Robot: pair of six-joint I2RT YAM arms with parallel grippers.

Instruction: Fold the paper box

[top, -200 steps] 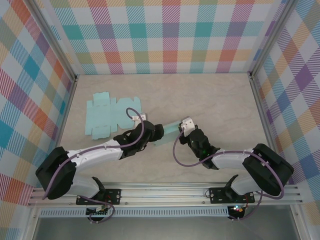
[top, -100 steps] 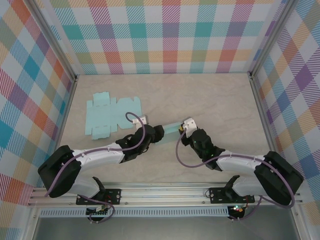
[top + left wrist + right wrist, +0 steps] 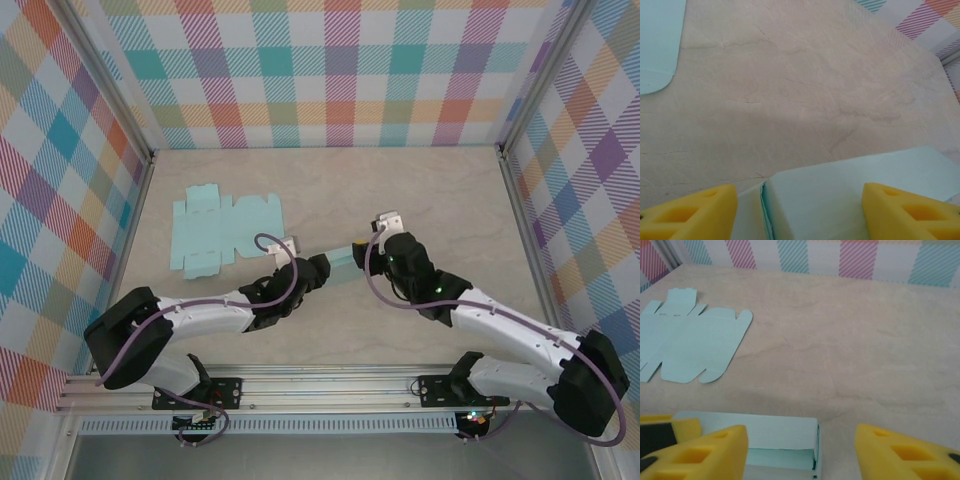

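**A:** Arms first. What do you note?

**B:** The left arm [image 3: 200, 315] lies low and stretched from its base towards the middle of the desk [image 3: 430, 190]. The right arm [image 3: 500, 325] runs up and left from its base, wrist turned towards the left one. The two hands nearly meet.

**A:** State of the left hand [image 3: 325, 268]?

**B:** Its yellow fingers [image 3: 690, 215] stand well apart, with the box between them. One finger meets the edge of a side flap and the other overlaps the top panel. I cannot tell whether they press it.

**A:** And the right hand [image 3: 801, 450]?

**B:** Wide. One finger sits in front of the box end. The other finger [image 3: 905, 450] is off to the side, with bare desk showing between it and the box. No grip there.

**A:** The paper box [image 3: 343, 262] itself?

**B:** It is pale mint, long and narrow, and rests on the desk near the middle at a slant between the two hands. The top panel is flat. From the left wrist a slit shows between that panel and a narrow flap. From the right wrist the near end shows a thin dark edge, with a shaded face below the top panel.

**A:** Anything else?

**B:** A flat cut-out [image 3: 222, 232] of the same colour lies unfolded to the left, well apart from the box.
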